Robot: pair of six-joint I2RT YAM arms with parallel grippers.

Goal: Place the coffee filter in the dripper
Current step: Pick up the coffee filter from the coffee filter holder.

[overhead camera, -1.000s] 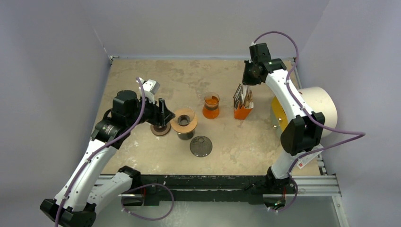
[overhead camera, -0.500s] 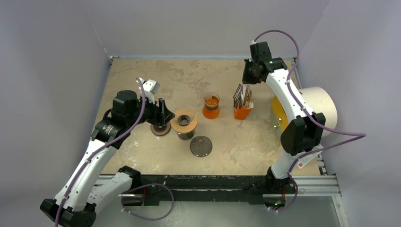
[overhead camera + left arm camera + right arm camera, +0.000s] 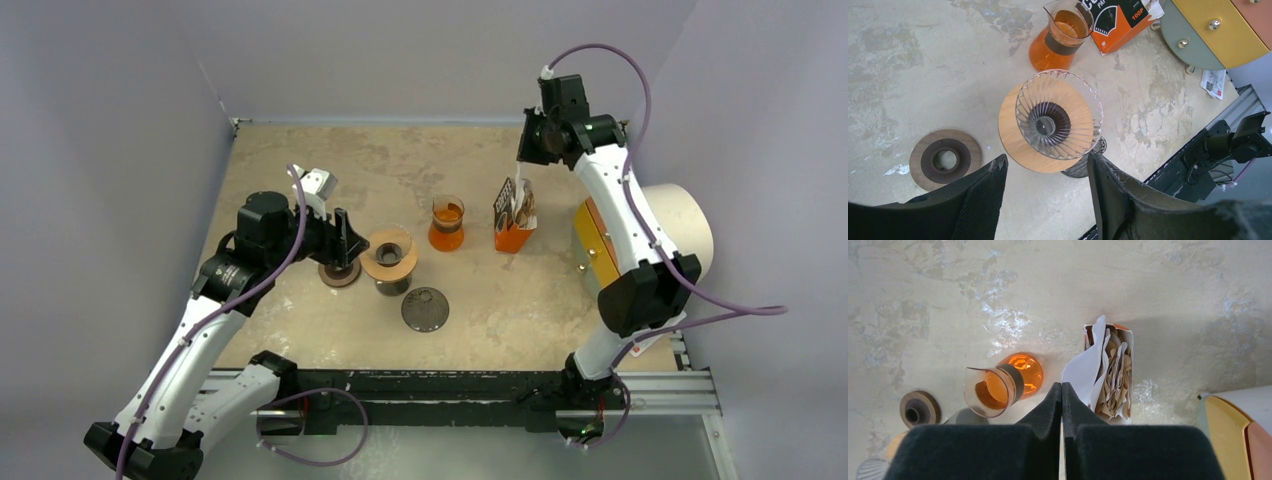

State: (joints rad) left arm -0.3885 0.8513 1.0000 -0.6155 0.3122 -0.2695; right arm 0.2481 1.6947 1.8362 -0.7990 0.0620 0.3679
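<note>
A filter [image 3: 1083, 371] is pinched by the closed right gripper [image 3: 1062, 386] above its far-right box [image 3: 512, 236]; the dripper [image 3: 1059, 121], beside the part-open left gripper [image 3: 1046, 159], is unfilled.

The top external camera sat high above and behind the arms, looking down and forward over the whole table [image 3: 300, 160], with both bases at its lower edge. The left wrist camera looked steeply down from close range past its own dark fingers [image 3: 980, 200], and the glass dripper [image 3: 1059, 115] filled mid-frame. The right wrist camera hung farther up, facing straight down past its closed fingers [image 3: 1043, 410] at the coffee filter [image 3: 1083, 372] standing out of the filter box [image 3: 510, 238]. All three views shared the orange carafe [image 3: 447, 225], the filter box and the wooden ring [image 3: 339, 273]. The right wrist view caught the dripper only at its bottom-left corner.
</note>
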